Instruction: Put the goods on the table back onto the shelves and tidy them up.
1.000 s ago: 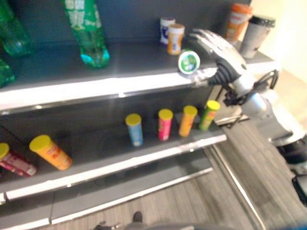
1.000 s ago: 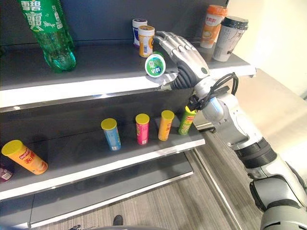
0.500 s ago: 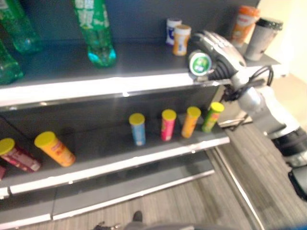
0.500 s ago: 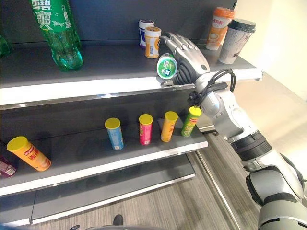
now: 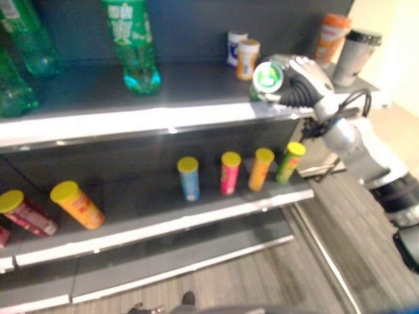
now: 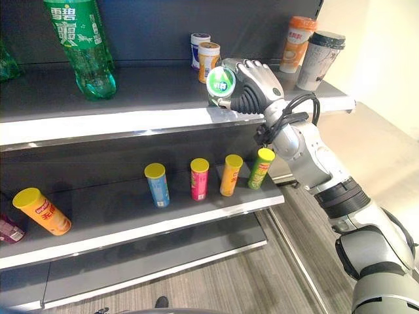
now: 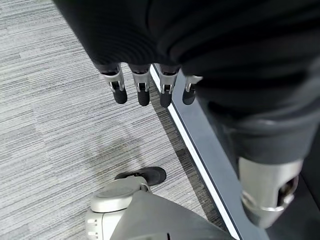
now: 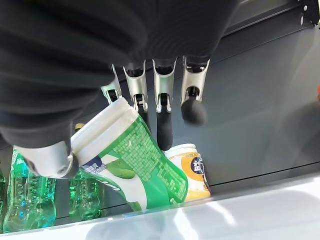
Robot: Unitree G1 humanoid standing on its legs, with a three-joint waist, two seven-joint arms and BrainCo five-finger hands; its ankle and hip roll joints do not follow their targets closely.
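My right hand [image 6: 252, 88] has pushed further over the top shelf [image 6: 131, 118], fingers curled round the green jar [image 6: 221, 83] (tilted, base on the shelf), now nearer the orange jar [image 6: 208, 61]. Left hand [image 7: 150, 87] hangs relaxed.

Bright glare along the top shelf edge [image 6: 131, 121]; left eye view blurred.

Head eyes look down on the shelves [image 6: 163, 121]; wrist cameras look along each hand

Red can [image 6: 9, 229] cut off at edge; green jar [image 8: 135, 167] base behind shelf lip.
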